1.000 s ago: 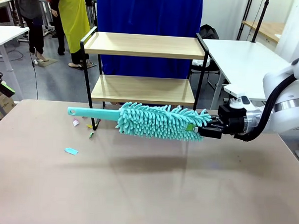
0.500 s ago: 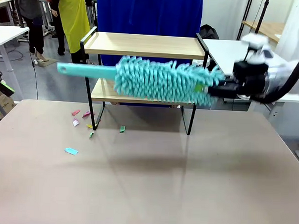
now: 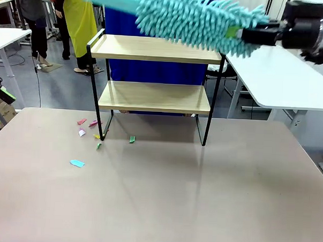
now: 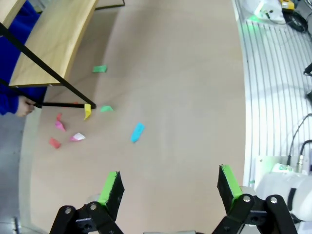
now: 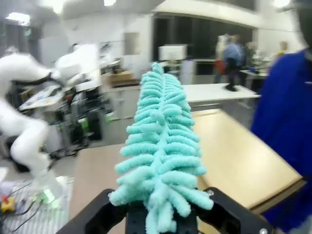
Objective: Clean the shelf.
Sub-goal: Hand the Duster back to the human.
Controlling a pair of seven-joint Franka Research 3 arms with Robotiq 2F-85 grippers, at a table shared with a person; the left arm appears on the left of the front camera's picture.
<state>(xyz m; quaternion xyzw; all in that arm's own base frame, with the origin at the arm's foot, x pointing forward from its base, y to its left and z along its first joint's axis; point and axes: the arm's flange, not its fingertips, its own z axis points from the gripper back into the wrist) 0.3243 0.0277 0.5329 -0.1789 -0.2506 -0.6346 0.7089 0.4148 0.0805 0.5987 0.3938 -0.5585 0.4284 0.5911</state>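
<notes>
The shelf (image 3: 154,48) stands at the table's far edge, two light wooden boards in a black frame. My right gripper (image 3: 245,34) is shut on the end of a teal fluffy duster (image 3: 192,20), held level just above the top board with its handle pointing left. In the right wrist view the duster (image 5: 161,146) runs away from the right gripper (image 5: 161,219) over a wooden board (image 5: 239,161). My left gripper (image 4: 170,187) hangs open over the table, with nothing between its green pads. The shelf's lower board (image 4: 53,41) and black foot lie beyond it.
Several coloured paper scraps (image 3: 91,130) lie on the tan table by the shelf's left leg, with a blue scrap (image 3: 77,163) nearer me. A white table (image 3: 276,72) stands at the right. A person in blue is behind the shelf. People stand at the far left.
My right arm has swung the duster up from over the table in front of the lower board to above the top board. The left gripper stays open.
</notes>
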